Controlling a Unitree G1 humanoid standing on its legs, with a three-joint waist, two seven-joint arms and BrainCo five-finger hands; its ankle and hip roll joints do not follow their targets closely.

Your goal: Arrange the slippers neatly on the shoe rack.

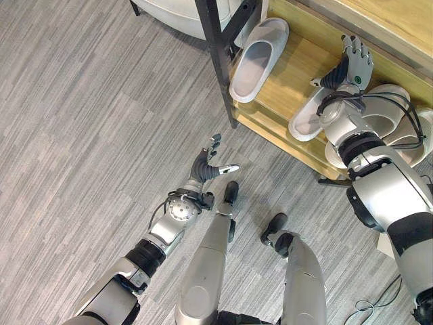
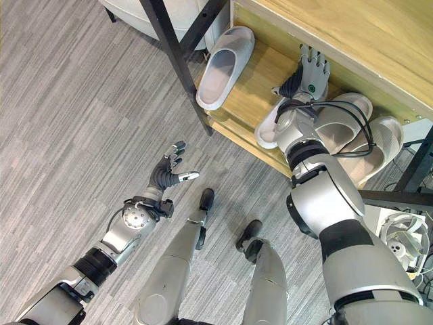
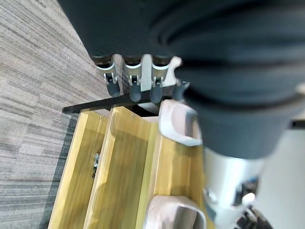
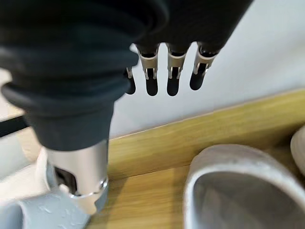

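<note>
while right hand hovers fingers apart, slipper lies just beneath on rack.

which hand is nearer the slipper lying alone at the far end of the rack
Right. The right hand hovers open over the rack, a short way from that slipper. The left hand is open above the floor, off the rack.

Black frame post, slippers crowding shelf
</note>
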